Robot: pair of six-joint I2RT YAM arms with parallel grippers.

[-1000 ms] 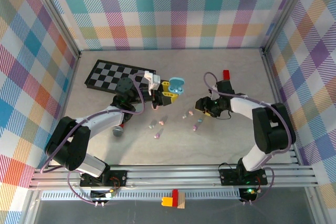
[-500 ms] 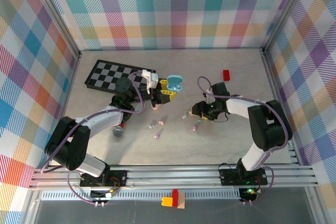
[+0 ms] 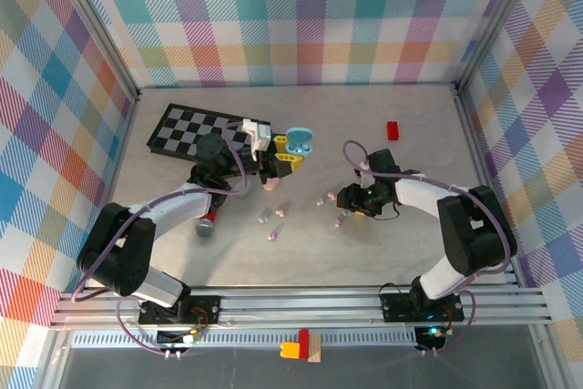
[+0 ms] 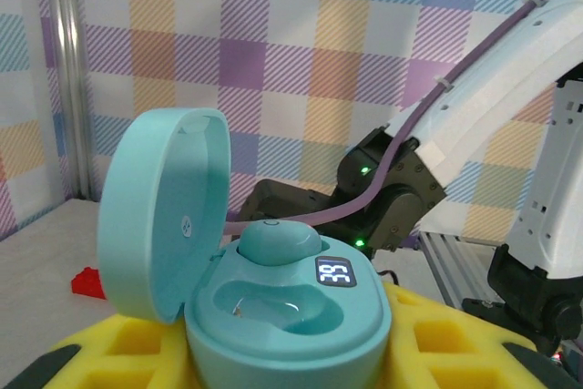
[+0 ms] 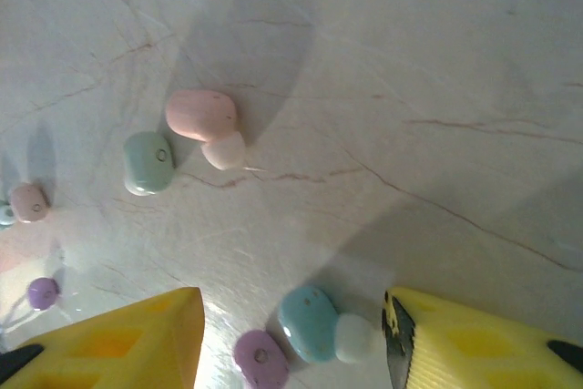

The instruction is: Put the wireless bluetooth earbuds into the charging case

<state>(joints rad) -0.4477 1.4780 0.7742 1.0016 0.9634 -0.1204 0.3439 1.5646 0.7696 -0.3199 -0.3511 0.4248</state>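
A: Your left gripper (image 3: 290,156) has the case (image 4: 282,302) clamped between its yellow fingers (image 4: 455,339). The lid (image 4: 155,216) is tipped back and the open face is turned toward the right arm across the table (image 3: 401,252). Why hold it that way?

B: By my reading, you are presenting it as a socket, opened and steadied so that a bud can go straight in. The one well on show looks empty. The case is held up off the table.

A: And your right gripper (image 5: 291,339)?

B: It is spread wide with nothing in it. It hangs low, one finger to each side of the blue bud (image 5: 308,322), which lies on the table just beside a purple bud (image 5: 260,357). That straddle suggests a pinch is next. I judge the purple one near enough to be nudged or caught along with it.

A: The other buds?

B: They are loose on the table, except one in the case. A pink bud (image 5: 202,116) and a green bud (image 5: 148,163) lie side by side farther out. Seen from above, the scatter sits between your two arms, apart from the case.
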